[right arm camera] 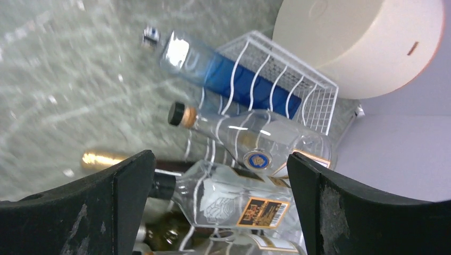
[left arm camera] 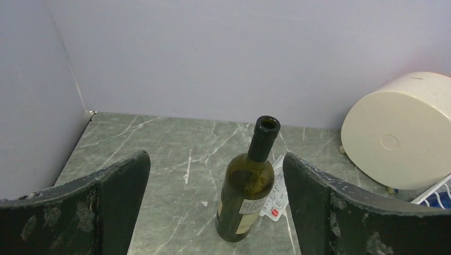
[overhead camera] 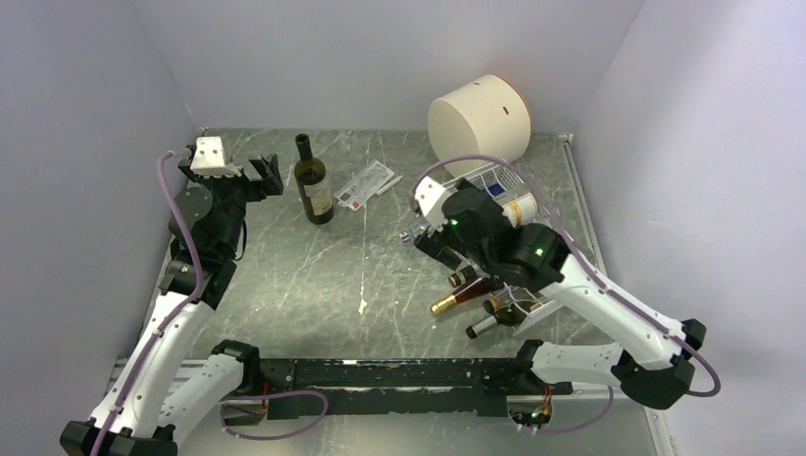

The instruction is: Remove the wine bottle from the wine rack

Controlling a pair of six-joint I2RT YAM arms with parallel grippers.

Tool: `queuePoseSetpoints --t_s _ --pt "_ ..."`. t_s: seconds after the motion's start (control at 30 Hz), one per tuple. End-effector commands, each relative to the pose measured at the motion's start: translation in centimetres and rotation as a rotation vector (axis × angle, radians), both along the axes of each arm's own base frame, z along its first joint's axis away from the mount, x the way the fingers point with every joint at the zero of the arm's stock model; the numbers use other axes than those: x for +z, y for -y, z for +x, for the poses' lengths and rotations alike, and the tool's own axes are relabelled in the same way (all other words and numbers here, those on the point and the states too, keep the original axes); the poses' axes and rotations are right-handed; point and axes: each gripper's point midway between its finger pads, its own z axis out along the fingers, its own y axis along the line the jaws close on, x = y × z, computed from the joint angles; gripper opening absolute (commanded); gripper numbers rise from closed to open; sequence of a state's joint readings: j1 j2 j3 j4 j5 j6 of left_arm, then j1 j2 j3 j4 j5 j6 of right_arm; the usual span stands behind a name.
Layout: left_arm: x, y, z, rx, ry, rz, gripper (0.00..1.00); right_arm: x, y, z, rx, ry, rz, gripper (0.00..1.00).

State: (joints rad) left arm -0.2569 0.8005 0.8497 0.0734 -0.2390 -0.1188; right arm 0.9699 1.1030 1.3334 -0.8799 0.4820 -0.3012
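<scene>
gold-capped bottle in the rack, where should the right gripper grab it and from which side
Probably the neck of the gold-capped bottle: it lies on its side in the wine rack, and its neck juts clear of the wires toward the table. Bring the open right gripper down from above on that side, jaws across the neck.

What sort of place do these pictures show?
Probably a robot test booth: plain walls close in a marble-look table, a left arm and a right arm are mounted at its near edge, and a wine rack holds bottles.
</scene>
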Motion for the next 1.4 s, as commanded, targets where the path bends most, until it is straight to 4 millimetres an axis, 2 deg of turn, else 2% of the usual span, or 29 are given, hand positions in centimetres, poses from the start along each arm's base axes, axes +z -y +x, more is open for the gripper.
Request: queuePoseSetpoints --t_s 0.0,0.2,0.4,0.53,0.67,0.8,1.0,1.2,1.37 --pt "2.1 0.7 -0.5 -0.041 0.055 -0.004 0.98 -5.0 2.3 -0.6 0.114 -0.084 -0.359 1.0" --pt "2.2 1.2 -0.5 -0.057 0.052 -0.006 1.0 -7.2 2.2 0.8 0.102 -0.089 -0.486 1.0" --pt "2.0 1.4 -0.3 -0.068 0.043 -0.011 0.99 -8.5 2.1 2.8 0.084 -0.062 -0.627 1.0" --pt "2.4 1.9 -0.6 -0.095 0.05 -0.02 0.99 -9.5 2.4 4.3 0.096 -0.047 -0.716 0.94" --pt "2.6 1.9 -0.9 -0.089 0.061 -0.019 0.99 -10.8 2.5 5.3 0.103 -0.032 -0.787 0.93" --pt "2.9 2.2 -1.2 -0.097 0.067 -0.019 0.99 -12.2 2.8 6.7 0.118 -0.049 -0.816 0.94" --pt "3.0 2.4 -1.4 -0.098 0.071 -0.014 0.99 -13.3 2.6 8.5 0.132 -0.026 -0.841 0.92" --pt "2.8 2.6 -1.5 -0.096 0.07 -0.012 0.99 -14.9 2.8 9.4 0.147 -0.048 -0.888 0.87" --pt "2.7 2.8 -1.3 -0.104 0.063 -0.01 0.99 -14.9 2.5 9.7 0.159 -0.032 -0.892 0.81"
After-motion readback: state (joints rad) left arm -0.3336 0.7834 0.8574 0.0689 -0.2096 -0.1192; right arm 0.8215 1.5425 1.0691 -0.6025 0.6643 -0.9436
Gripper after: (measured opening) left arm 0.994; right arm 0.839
